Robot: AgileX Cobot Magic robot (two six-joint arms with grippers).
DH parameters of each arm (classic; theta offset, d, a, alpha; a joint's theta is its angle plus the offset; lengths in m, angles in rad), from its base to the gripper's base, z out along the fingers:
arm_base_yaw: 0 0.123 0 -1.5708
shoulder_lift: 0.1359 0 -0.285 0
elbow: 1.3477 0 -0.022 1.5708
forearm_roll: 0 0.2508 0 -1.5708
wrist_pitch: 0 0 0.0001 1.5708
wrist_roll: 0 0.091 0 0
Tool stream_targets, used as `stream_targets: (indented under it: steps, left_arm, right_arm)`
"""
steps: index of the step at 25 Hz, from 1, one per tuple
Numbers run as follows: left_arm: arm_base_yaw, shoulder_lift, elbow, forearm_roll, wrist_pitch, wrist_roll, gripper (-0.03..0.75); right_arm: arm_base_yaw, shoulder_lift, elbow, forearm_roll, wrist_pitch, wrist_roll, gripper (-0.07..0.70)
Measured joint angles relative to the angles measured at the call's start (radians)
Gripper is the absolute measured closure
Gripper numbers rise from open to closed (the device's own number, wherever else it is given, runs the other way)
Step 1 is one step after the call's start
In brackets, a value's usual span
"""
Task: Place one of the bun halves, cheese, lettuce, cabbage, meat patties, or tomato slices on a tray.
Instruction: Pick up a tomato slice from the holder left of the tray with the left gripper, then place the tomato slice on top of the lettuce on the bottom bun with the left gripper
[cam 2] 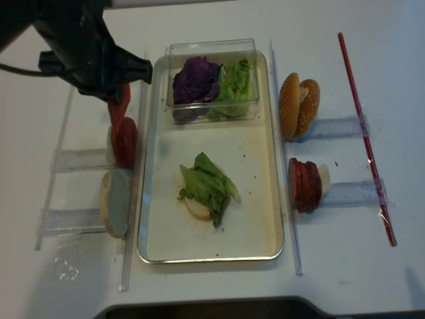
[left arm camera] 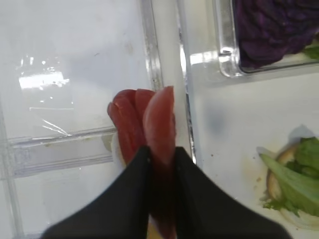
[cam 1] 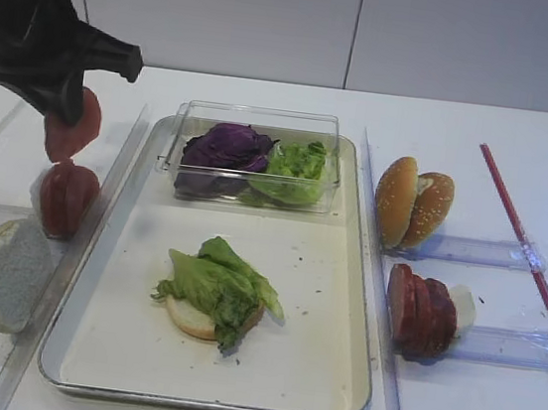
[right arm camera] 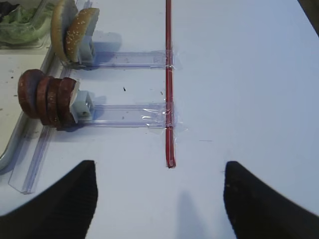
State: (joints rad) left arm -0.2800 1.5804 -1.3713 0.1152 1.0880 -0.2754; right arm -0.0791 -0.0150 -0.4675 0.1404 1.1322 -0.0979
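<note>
Left gripper pinches tomato slice by edge above rack; thin grip, slice may slip short of tray. Right gripper jaws wide, idle.

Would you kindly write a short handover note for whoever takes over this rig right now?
Left claw: shut on one orange-red tomato slice, lifted above the remaining tomato slices left of the tray.
Right claw: open, empty, over bare table near the maroon-brown meat patties.
Large silver-rimmed metal tray: holds a pale bun half topped with frilly green lettuce.
Done: bun, lettuce, tomato picked.
Left: carry the slice over the tray and release it.
</note>
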Motion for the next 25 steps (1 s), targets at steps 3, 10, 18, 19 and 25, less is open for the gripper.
stream_targets:
  steps: [3,10,18,19,25]
  left_arm:
    - [0.0,-0.052,0.05,-0.034,-0.025,0.006,0.612]
    - [0.0,-0.212,0.249,-0.135,-0.093,0.026,0.612]
    - [0.0,-0.261,0.349,-0.407,-0.177,0.192,0.613]
    - [0.0,-0.261,0.355,-0.453,-0.193,0.219,0.613]
    - [0.031,-0.261,0.429,-0.675,-0.231,0.393,0.613]
  right_arm:
    - [0.0,0.0,0.0,0.0,0.0,0.0,0.069]
    - [0.0,0.0,0.0,0.0,0.0,0.0,0.069]
    - [0.0,0.0,0.0,0.0,0.0,0.0,0.069]
    - [0.0,0.0,0.0,0.0,0.0,0.0,0.069]
    - [0.0,0.0,0.0,0.0,0.0,0.0,0.069]
